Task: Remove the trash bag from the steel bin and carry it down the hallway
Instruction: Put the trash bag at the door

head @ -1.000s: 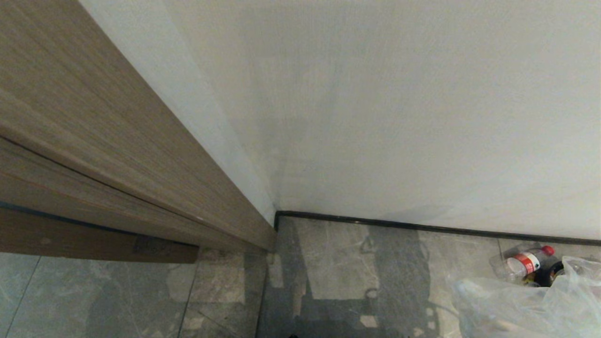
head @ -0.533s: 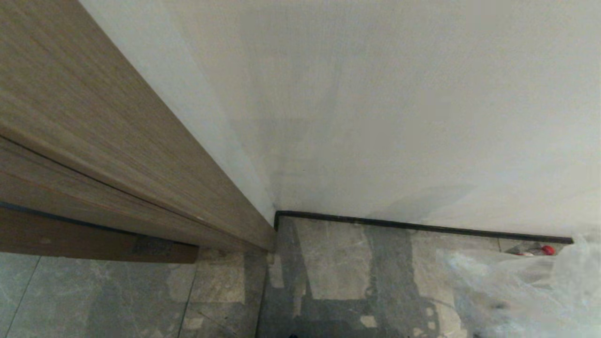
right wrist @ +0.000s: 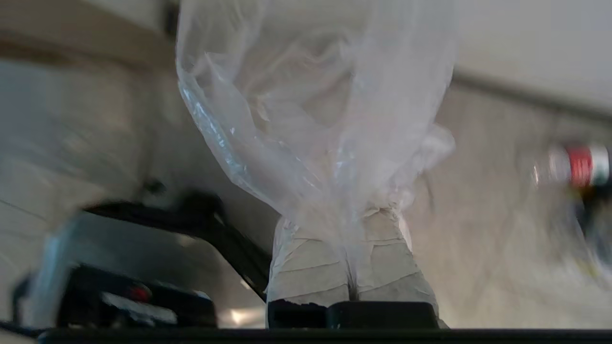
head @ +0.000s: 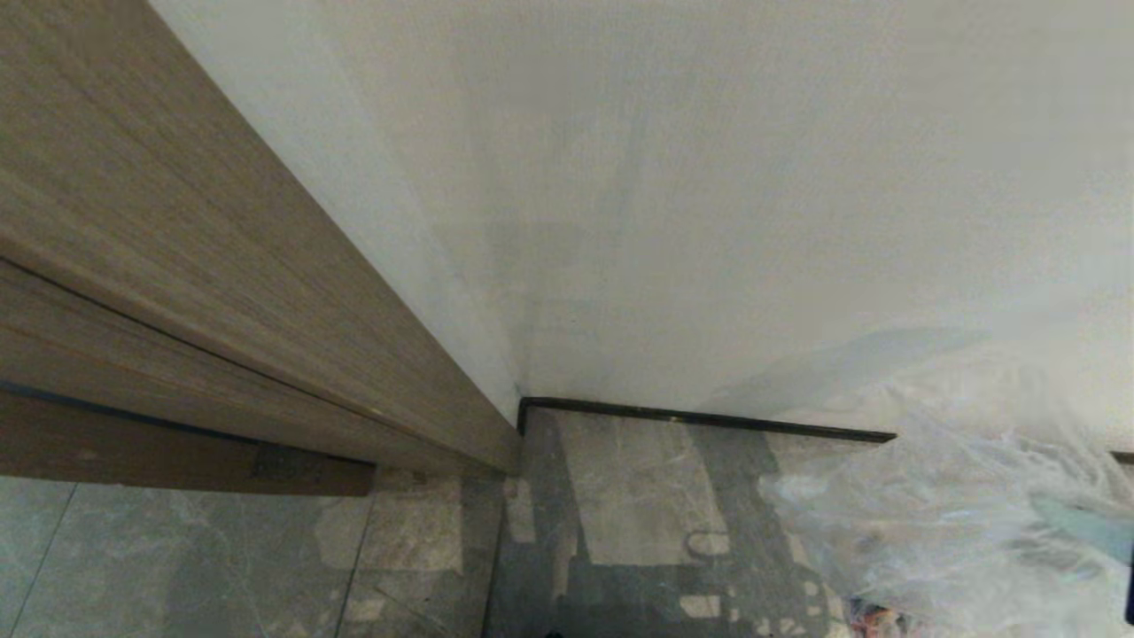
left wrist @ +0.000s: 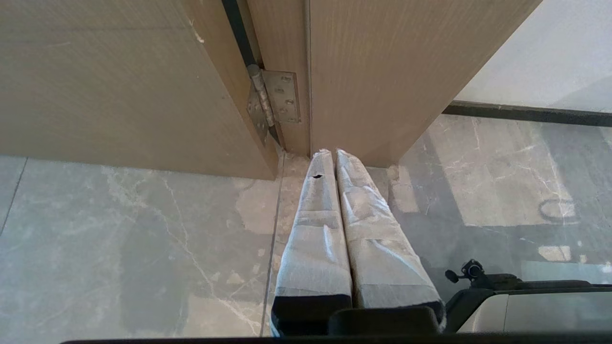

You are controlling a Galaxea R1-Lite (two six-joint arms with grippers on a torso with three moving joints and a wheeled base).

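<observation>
The clear, crinkly trash bag [head: 957, 496] hangs at the lower right of the head view, in front of the white wall, with pale scraps showing through it. In the right wrist view my right gripper [right wrist: 346, 215] is shut on the gathered plastic of the trash bag [right wrist: 315, 110], which billows out beyond the tape-wrapped fingers [right wrist: 306, 267]. My left gripper [left wrist: 333, 153] is shut and empty, parked low and pointing at the foot of a wooden door frame. The steel bin is out of view. The hallway's marble-look tiles [head: 638, 496] lie below.
A wooden door and frame [head: 177, 292] fill the left, with a hinge [left wrist: 279, 95] near the floor. A white wall with a black baseboard [head: 700, 415] stands straight ahead. A bottle with a red label [right wrist: 578, 165] lies on the floor by the baseboard.
The trash bag has risen and spread leftward in the head view, and now hides the red-capped bottle and part of the baseboard. The left arm has not moved.
</observation>
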